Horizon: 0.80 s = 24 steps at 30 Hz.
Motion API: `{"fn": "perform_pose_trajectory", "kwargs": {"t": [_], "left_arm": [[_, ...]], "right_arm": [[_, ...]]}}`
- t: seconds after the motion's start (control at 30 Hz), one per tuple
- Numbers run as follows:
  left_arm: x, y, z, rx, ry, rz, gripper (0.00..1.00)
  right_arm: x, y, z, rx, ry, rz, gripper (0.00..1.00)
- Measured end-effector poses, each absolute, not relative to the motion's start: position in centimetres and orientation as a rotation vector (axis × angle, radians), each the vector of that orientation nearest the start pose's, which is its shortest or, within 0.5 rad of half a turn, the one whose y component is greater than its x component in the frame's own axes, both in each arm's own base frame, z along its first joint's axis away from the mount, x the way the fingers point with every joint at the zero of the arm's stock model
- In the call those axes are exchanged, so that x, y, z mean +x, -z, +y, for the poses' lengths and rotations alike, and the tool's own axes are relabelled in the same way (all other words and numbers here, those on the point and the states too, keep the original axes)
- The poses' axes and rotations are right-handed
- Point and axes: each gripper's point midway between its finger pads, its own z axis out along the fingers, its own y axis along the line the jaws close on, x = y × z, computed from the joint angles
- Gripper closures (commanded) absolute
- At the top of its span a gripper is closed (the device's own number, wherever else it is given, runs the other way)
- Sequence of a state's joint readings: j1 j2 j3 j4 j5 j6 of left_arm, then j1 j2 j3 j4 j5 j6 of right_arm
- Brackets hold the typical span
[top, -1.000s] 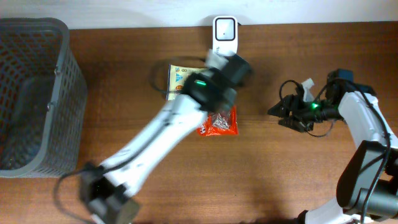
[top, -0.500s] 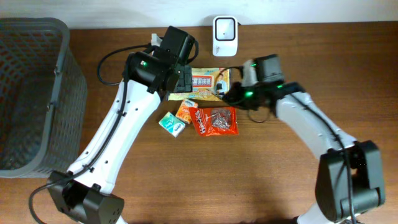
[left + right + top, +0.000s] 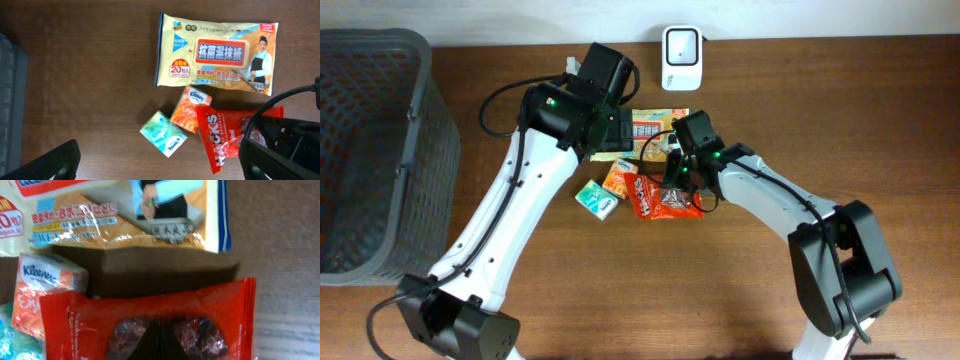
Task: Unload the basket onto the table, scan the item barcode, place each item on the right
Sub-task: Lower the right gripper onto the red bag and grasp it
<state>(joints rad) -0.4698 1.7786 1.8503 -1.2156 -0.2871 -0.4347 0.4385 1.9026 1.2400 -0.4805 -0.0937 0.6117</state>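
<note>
Though crinkly, red Hacks bag, perhaps sweets.

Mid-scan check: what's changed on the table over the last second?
The right arm swung in from the table's right side, and the right claw came down on the red candy bag and shut there; a real grip isn't clear. The left arm pulled back from across the pile to its back-left corner, left claw open. The wipes pack, orange tissue pack, green tissue pack and scanner stayed put.
</note>
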Motion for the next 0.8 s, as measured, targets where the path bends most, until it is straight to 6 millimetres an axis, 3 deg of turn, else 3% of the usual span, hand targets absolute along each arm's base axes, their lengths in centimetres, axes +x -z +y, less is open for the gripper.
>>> {"fn": "perform_pose_trajectory", "kwargs": {"t": [0.2,0.3,0.4,0.47,0.57,0.73,0.8], "left_arm": [[38.9,-23.1,-14.4,-0.033,-0.092,2.640,0.01],[38.9,-23.1,-14.4,-0.032,-0.094,2.644,0.01],[38.8,-23.1,-14.4,-0.032,-0.095,2.645,0.01],[38.8,-23.1,-14.4,-0.032,-0.095,2.646,0.00],[38.8,-23.1,-14.4,-0.032,-0.095,2.646,0.01],[38.8,-23.1,-14.4,-0.032,-0.096,2.646,0.01],[38.8,-23.0,-14.4,-0.032,-0.096,2.647,0.01]], "right_arm": [[37.4,-3.9,19.3,0.250,-0.364,2.868,0.96],[37.5,-6.0,19.5,0.253,-0.359,2.893,0.96],[38.8,-9.1,20.6,0.235,-0.433,2.835,0.96],[38.9,-9.9,21.0,0.225,-0.454,2.821,0.96],[38.3,-8.9,21.9,0.224,-0.451,2.852,0.96],[36.4,-3.1,23.2,0.230,-0.377,2.996,0.96],[36.2,-2.5,23.3,0.232,-0.375,3.015,0.96]]}}
